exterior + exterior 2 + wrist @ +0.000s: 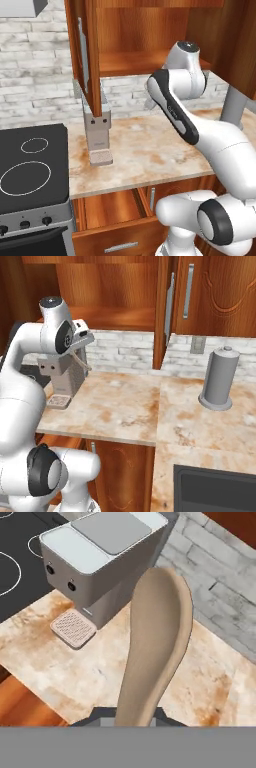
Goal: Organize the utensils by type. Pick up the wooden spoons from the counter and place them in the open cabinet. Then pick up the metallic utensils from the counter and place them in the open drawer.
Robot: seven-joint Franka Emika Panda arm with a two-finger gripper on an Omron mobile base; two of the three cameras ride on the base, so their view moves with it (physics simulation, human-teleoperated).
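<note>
The kitchen was brick-backed, with a marbled counter (150,150) running under warm wood cabinets and a black stove (30,170) off toward nine o'clock in the left base view. My gripper (80,342) hung above that counter, jaws drawn narrow around the handle of a wooden spoon (157,642), whose bowl pointed away from my hand toward twelve o'clock in the hand view. The coffee machine (102,559) stood at about eleven o'clock from the spoon, its drip tray (73,628) on the counter below. The open cabinet (135,45) sat above and ahead of me, its door (85,55) swung out edge-on over the coffee machine; the open drawer (107,207) gaped below the counter edge. I judged the main risk to be the long spoon acting as a lever: I gripped only the handle end, so a quick swing could have pivoted it between my fingers or let it slip. Lifting toward the shelf, the bowl could have clipped the door edge or the shelf lip and been knocked loose. Dropped from there, it might have fallen into the drawer meant for metal utensils, none of which I could make out on the counter.
</note>
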